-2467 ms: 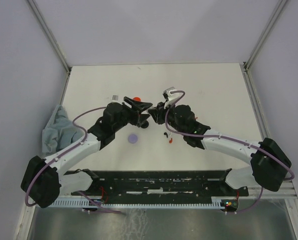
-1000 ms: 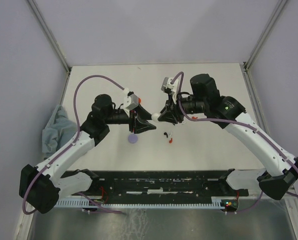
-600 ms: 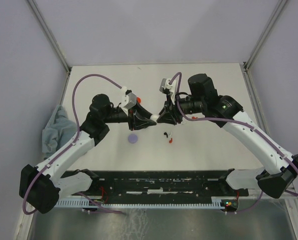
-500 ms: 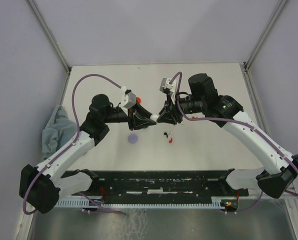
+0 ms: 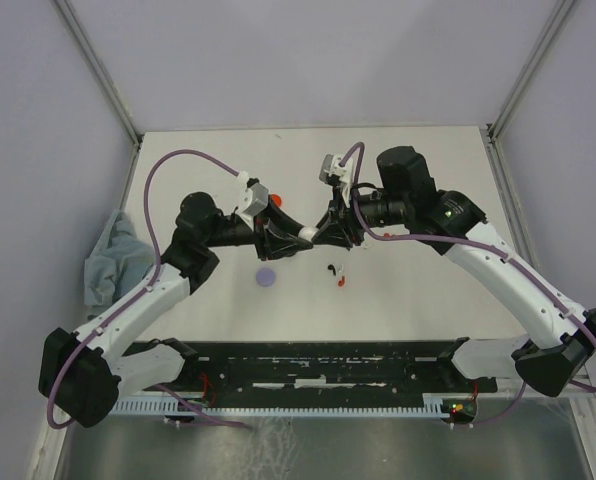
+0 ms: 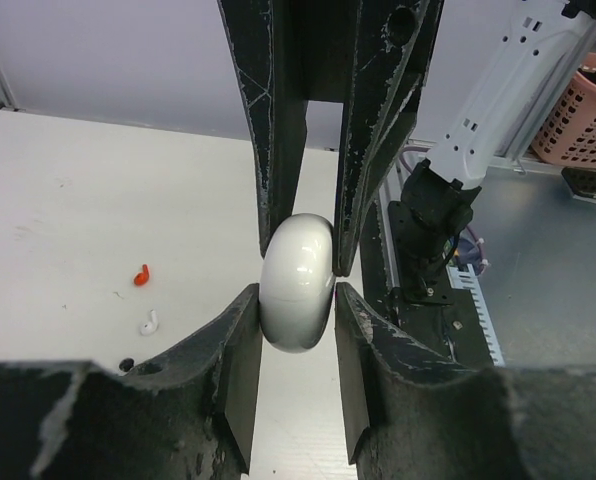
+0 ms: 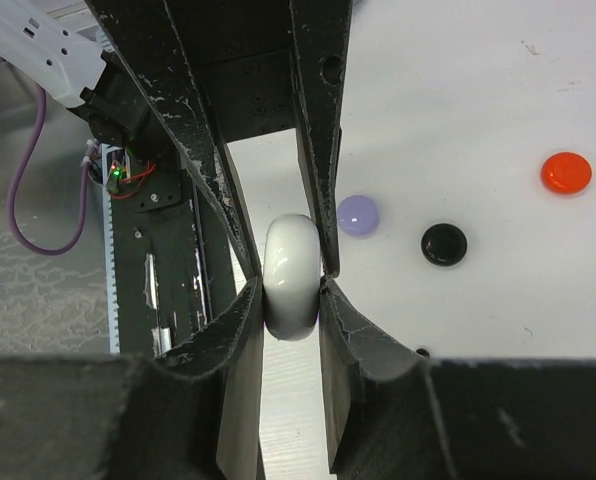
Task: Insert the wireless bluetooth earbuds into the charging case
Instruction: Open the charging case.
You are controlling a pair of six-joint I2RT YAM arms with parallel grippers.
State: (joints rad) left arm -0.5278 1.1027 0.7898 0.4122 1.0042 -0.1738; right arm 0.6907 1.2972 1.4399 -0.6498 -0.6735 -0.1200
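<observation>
The glossy white pebble-shaped charging case point(image 5: 306, 236) is held clear of the white counter point(image 5: 428, 160) at the centre of the top view. It is gripped from both sides at once: the jaws of the left arm point(image 5: 148, 295) are clenched on it from frame left, and the jaws of the right arm point(image 5: 498, 265) from frame right. Both wrist views show two black pairs pressing its flanks. Just below and right of the case, three tiny stemmed plastic earbuds lie loose on the counter — red earbud point(image 6: 141, 275), white earbud point(image 6: 149, 322), black earbud point(image 5: 331, 268). Round discs also lie on the counter — lavender disc point(image 5: 266, 277) lower left of the case, red disc point(image 5: 272, 199) upper left, and black disc point(image 7: 444, 244) beside the lavender one. A crumpled grey cloth point(image 5: 113, 262) sits at the left edge.
</observation>
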